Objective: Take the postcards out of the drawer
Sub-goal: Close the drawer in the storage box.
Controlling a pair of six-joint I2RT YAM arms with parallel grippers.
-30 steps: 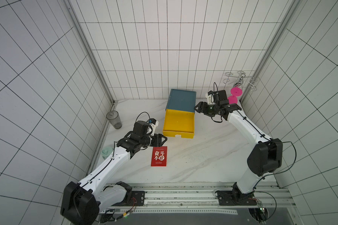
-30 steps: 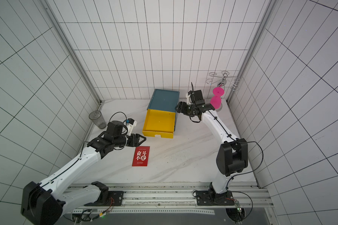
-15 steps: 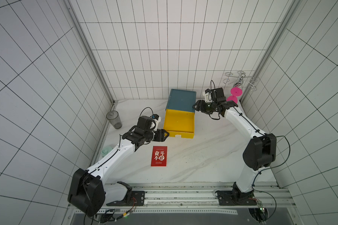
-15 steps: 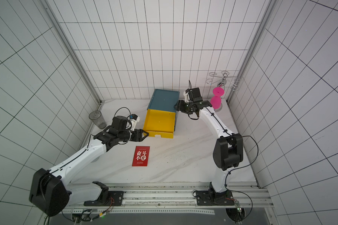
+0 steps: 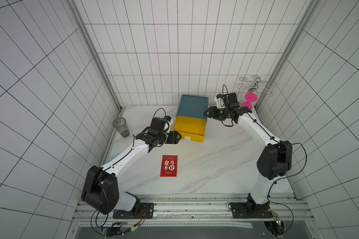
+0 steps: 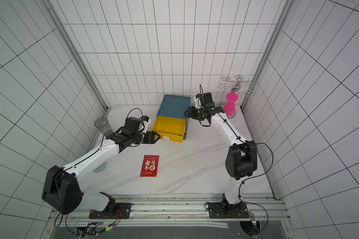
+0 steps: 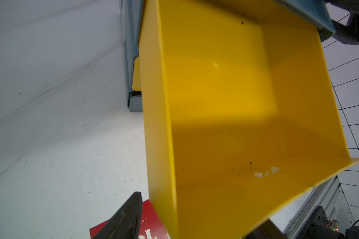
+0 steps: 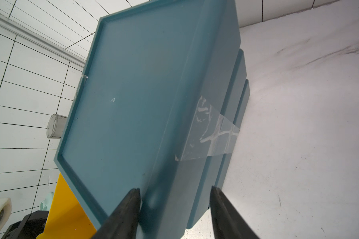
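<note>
The postcard (image 5: 169, 166) lies flat on the worktop (image 5: 216, 165), below centre in both top views. The drawer (image 7: 226, 103) looks empty. Left hand (image 5: 179, 138), wide, sits at its front. Right hand (image 8: 174, 189), wide, straddles the case (image 8: 133, 93) corner; it should brace there before the drawer moves.

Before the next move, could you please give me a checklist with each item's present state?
1. The yellow drawer is pulled out of the teal cabinet: ok.
2. Visible drawer floor is empty: ok; part under the cabinet: cannot tell.
3. Every card is out: cannot tell; one red postcard shows on the table.
4. The left claw is open and empty: ok.
5. The right claw straddles the cabinet's corner, jaws apart: ok.
</note>
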